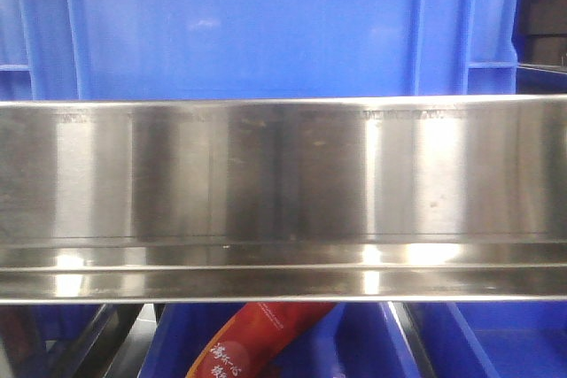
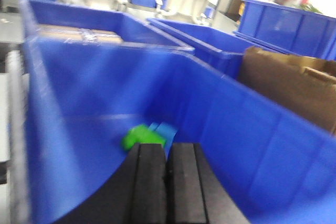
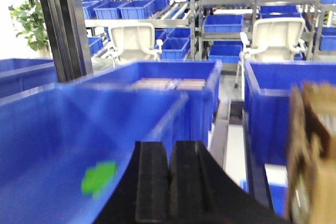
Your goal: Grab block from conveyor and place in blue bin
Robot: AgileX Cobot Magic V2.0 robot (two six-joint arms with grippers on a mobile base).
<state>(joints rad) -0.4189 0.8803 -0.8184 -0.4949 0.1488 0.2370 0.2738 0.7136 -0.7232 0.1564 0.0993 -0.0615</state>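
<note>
- Left wrist view was recorded from above a blue bin [image 2: 252, 145]; the left gripper [image 2: 167, 182] was seen with its two black fingers [image 2: 149, 182] pressed together and nothing between them, so it was judged closed and empty.
- A green block [image 2: 137, 137] was noted on the bin floor, just ahead of the left gripper, touching or just beside a light blue block [image 2: 167, 129]. Placement was judged already made for these pieces, since they lay loose inside the bin and not in any grip.
- Right wrist view showed the right gripper [image 3: 169, 182] likewise closed with nothing held. A blurred green block [image 3: 98, 177] was seen low inside a blue bin wall [image 3: 47, 129]; whether it was the same block could not be told.
- Exterior front view was filled by a brushed steel rail [image 1: 283, 192] with a blue crate [image 1: 248, 24] behind it and a red packet [image 1: 257, 343] below; no gripper and no block were shown there.
- The conveyor surface was not identified in any view, so any block left on it could not be checked.
- Only the wrist views revealed the bin contents; the right one showed more of the shelving [image 3: 226, 3] beyond.
</note>
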